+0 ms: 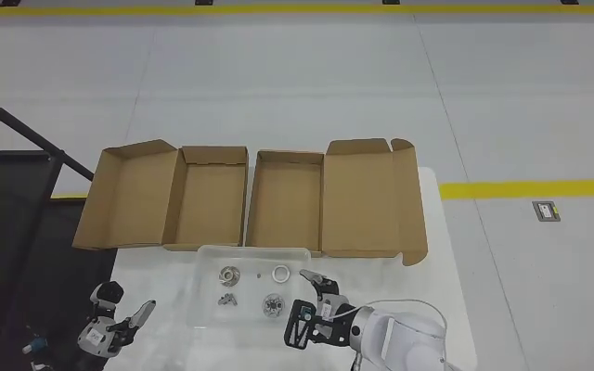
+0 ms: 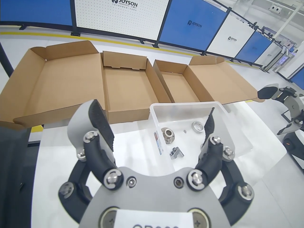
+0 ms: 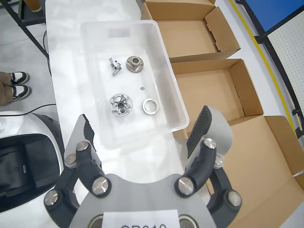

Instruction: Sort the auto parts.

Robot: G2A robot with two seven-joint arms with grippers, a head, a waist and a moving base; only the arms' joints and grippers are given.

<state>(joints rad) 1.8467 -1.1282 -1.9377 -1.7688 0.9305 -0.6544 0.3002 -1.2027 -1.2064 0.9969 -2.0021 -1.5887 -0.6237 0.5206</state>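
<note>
Right fingers (image 3: 200,129) are spread wide with nothing between them, sitting at one short end of the tray (image 3: 163,48). Left fingers (image 2: 99,122), same deal: wide open, holding nothing, parked off the tray's other end and well apart from it.

The clear plastic tray holds four metal parts, none touching:
- a flanged hub (image 3: 134,64), sitting on its flange with the bore facing up
- a small jagged bracket (image 3: 115,67) just beside the hub
- a flat disc (image 3: 121,104) full of cutouts around a centre hole
- a plain ring (image 3: 150,106) lying flat next to the disc

They're all bare grey metal, a bit shiny and pretty small. There's also a tiny speck (image 3: 142,88) between the two pairs (a chip or a little fastener, can't tell).

Behind the tray, the left box (image 1: 212,204) and right box (image 1: 288,204) stand side by side on the white bench (image 1: 436,278), right up against the tray's long edge. Their lids are folded out flat to either side, and both floors are bare cardboard.

So my read on progress is basically zero. Nothing has landed in a box and no part is in a grip, so all four parts are left to go. Nothing here shows which part belongs in which box, so I won't guess.
</note>
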